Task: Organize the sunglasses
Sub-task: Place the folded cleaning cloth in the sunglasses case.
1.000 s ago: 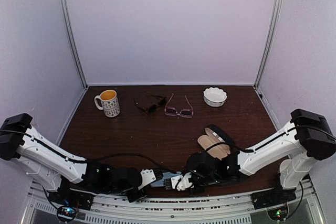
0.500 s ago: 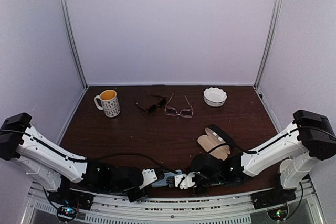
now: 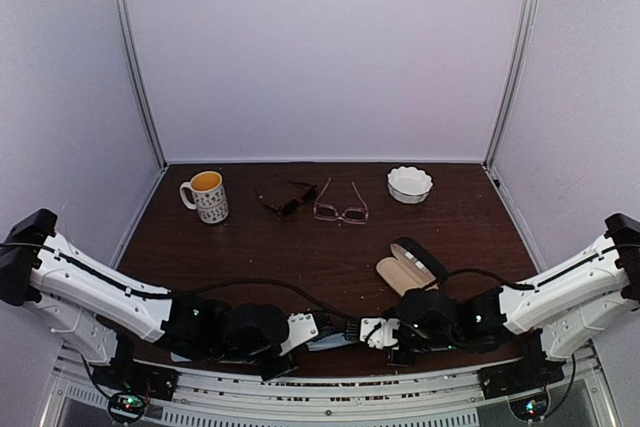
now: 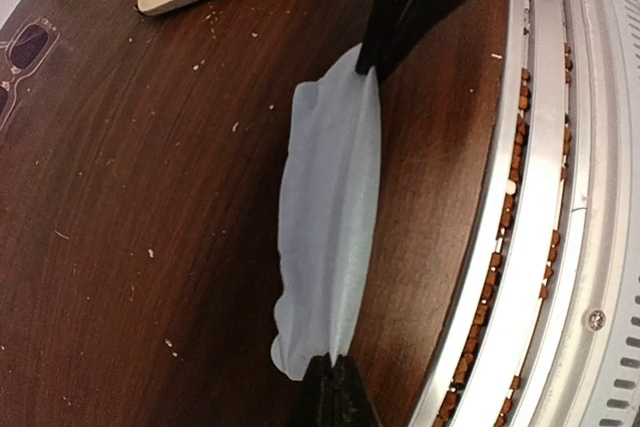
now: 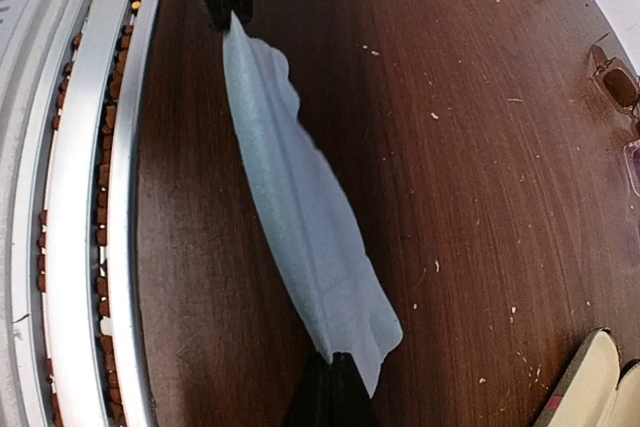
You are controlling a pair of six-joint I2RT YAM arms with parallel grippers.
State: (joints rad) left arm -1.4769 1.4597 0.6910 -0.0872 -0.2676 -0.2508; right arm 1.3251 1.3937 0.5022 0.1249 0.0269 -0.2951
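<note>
Far beyond right hand (image 3: 354, 330), sunglasses (image 3: 289, 204)

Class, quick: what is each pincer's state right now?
Left pincer: closed, holding one end of the pale blue cloth.
Right pincer: closed, holding the cloth's other end.

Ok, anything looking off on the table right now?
Nothing spilled or broken. The pale blue cloth is pinched at both ends, by the left fingers and right fingers, stretched along the near edge. Pale specks dot the tabletop.
</note>
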